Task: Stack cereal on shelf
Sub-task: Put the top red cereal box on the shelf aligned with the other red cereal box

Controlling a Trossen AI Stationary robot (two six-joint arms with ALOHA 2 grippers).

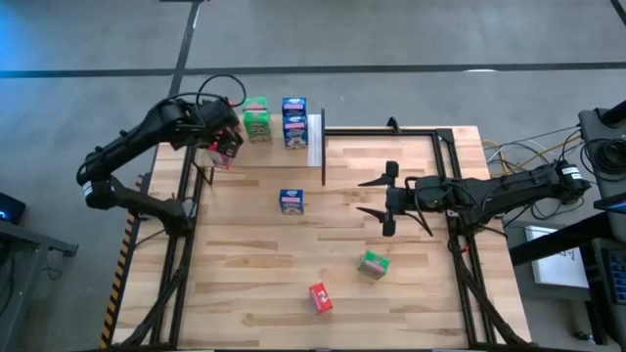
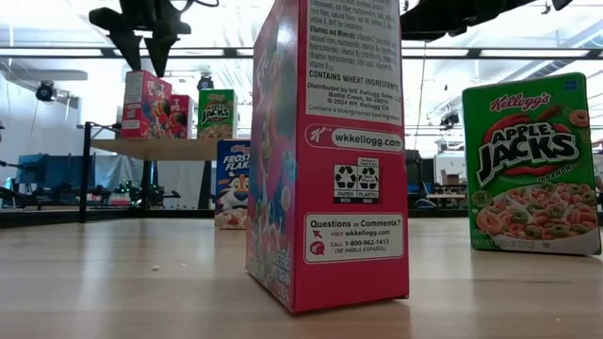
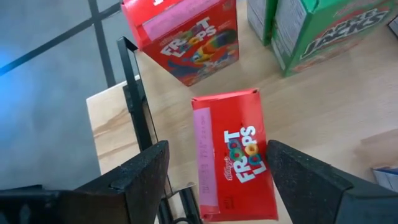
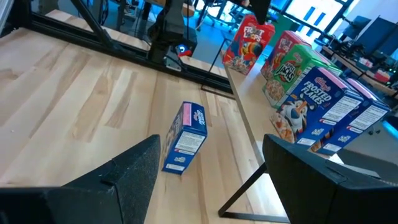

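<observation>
Wooden worktop [image 1: 254, 284] carries three loose boxes: the red box [image 1: 320, 298] nearest, the green box [image 1: 373, 264] just beyond, the blue box [image 1: 291, 201] mid-table. Of these, the blue box lies nearest the right hand [image 1: 377, 198], which hangs wide and empty beside it, its long axis running toward the shelf [image 1: 315, 140]. Farther off, the left hand [image 3: 217, 171] hovers wide over a red box [image 3: 233, 162] on the shelf.

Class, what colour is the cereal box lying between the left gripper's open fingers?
Red, a Froot Loops box; the left wrist view shows it best.
</observation>
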